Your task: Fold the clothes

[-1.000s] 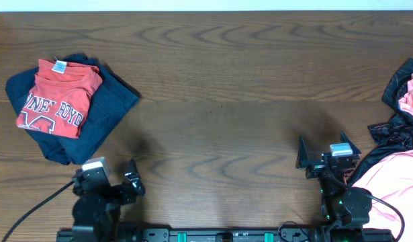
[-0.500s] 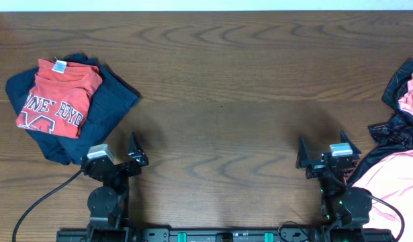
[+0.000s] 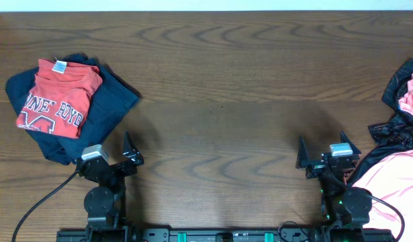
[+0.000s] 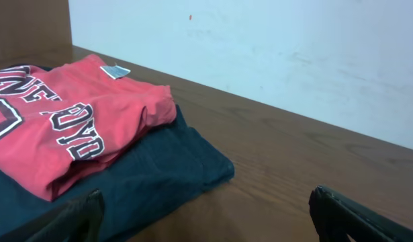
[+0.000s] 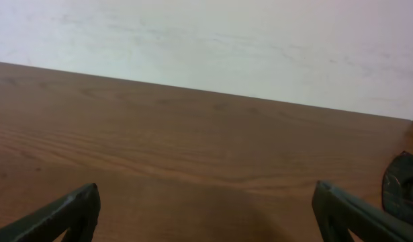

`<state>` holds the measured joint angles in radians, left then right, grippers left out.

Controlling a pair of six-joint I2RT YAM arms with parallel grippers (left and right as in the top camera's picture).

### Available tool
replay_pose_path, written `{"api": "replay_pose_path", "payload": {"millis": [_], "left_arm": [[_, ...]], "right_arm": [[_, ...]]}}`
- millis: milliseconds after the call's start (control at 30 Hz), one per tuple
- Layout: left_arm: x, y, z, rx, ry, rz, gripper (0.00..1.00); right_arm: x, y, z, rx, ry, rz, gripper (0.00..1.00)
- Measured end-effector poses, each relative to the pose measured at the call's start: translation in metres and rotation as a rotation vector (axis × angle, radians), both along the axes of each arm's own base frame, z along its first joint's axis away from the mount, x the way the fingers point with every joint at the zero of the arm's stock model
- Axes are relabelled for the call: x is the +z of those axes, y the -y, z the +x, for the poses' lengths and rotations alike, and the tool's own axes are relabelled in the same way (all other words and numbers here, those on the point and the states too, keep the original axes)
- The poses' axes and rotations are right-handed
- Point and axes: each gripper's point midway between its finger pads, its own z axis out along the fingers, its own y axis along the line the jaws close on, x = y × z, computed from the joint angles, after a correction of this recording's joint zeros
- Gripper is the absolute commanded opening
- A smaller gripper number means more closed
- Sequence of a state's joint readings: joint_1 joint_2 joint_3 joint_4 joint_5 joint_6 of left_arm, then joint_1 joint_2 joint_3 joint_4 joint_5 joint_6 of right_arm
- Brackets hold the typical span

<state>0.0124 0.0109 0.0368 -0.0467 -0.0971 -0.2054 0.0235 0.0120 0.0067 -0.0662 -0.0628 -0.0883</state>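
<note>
Overhead, the left gripper (image 3: 107,160) stands near the front edge of the table (image 3: 219,81) with its jaws spread wide and nothing between them. Over the last second it has swung up from a lower spot at that edge and turned towards the folded stack, then eased back a little, so it now sits just short of the stack's near corner. From the left wrist view the two dark fingertips (image 4: 78,218) frame the bottom of the picture, and the stack lies straight ahead and to the left. The orange-red T-shirt (image 3: 58,97), white lettering up and neck label towards the far edge, rests folded on a dark blue garment (image 3: 109,107), also folded, near the table's left edge. Neither has shifted. The right gripper (image 3: 327,151) has not moved; its jaws are equally wide and empty, facing bare wood, and the right wrist view shows only tabletop, a pale wall (image 5: 206,40) and a bit of black cloth at the right edge. Just to its right, at the right edge, lie a crumpled pink piece (image 3: 387,181) and a black patterned piece (image 3: 397,131), unfolded. I judge that the stack on the left is finished, the left arm is settling rather than reaching, and the next garment must come from the right-hand heap.
</note>
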Motion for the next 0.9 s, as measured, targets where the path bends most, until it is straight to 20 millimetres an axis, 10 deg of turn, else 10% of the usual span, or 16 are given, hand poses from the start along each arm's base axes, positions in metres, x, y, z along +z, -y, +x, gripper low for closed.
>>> {"api": "replay_pose_path", "payload": {"millis": [900], "left_arm": [[-0.0006, 0.0033, 0.0005, -0.019, -0.002, -0.002, 0.98]], "right_arm": [[0.0, 0.0, 0.0, 0.0, 0.0, 0.0, 0.99]]}}
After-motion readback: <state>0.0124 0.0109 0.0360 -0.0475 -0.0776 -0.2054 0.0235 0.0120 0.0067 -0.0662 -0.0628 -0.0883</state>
